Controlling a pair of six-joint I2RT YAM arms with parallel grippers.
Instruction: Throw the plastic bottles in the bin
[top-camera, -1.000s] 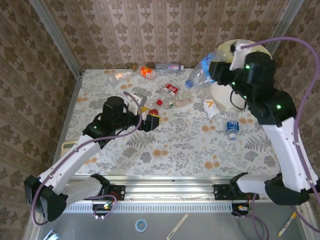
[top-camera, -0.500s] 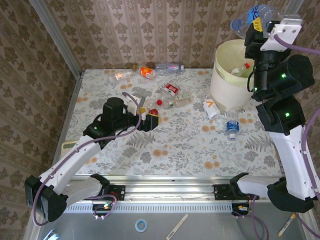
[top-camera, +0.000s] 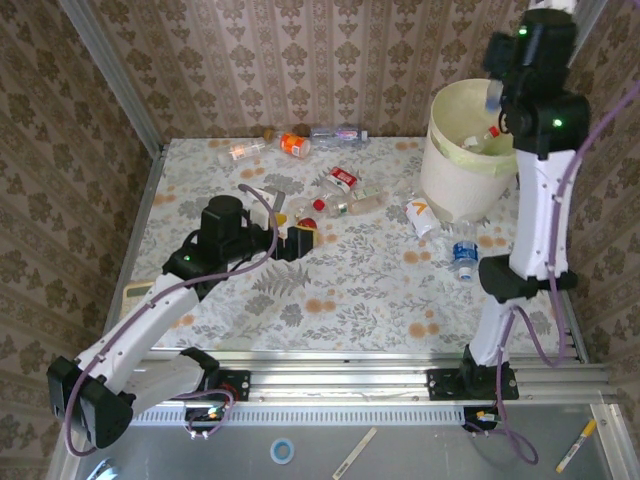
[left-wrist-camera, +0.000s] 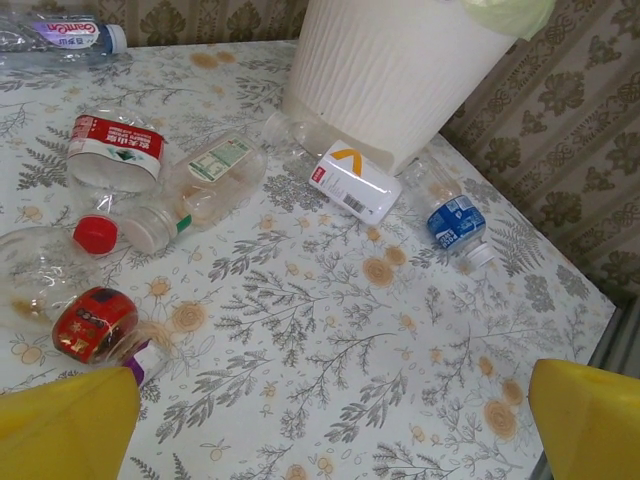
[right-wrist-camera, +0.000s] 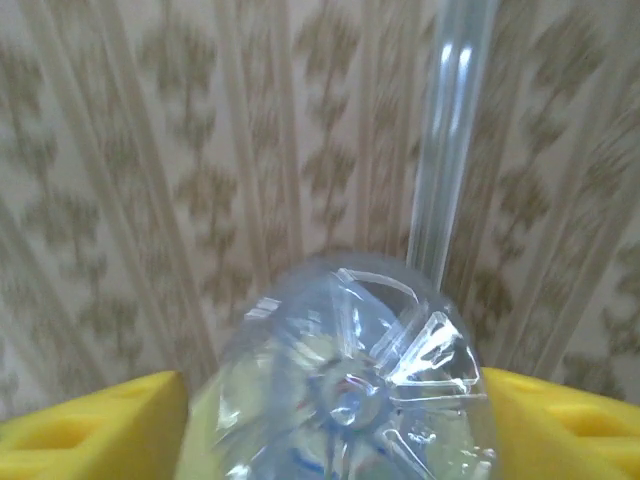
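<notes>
The right gripper (right-wrist-camera: 335, 425) is hanging above the bin (top-camera: 450, 175) with a clear bottle (right-wrist-camera: 355, 370) between its fingers, clamped or freed being unclear; the drop is in hand; the left gripper (left-wrist-camera: 330, 420), spread and empty, is hovering over scattered bottles (left-wrist-camera: 115, 150), likely needing a descent onto one.

— Entry one, overhead view: light?
— Bright, even, from above; faint soft shadows on the table (top-camera: 380, 290).
— Entry two, right wrist view?
— Bottle (right-wrist-camera: 350, 400) near the lens blurred; wallpaper (right-wrist-camera: 150, 150) behind smeared, pale. Left wrist view crisp.
</notes>
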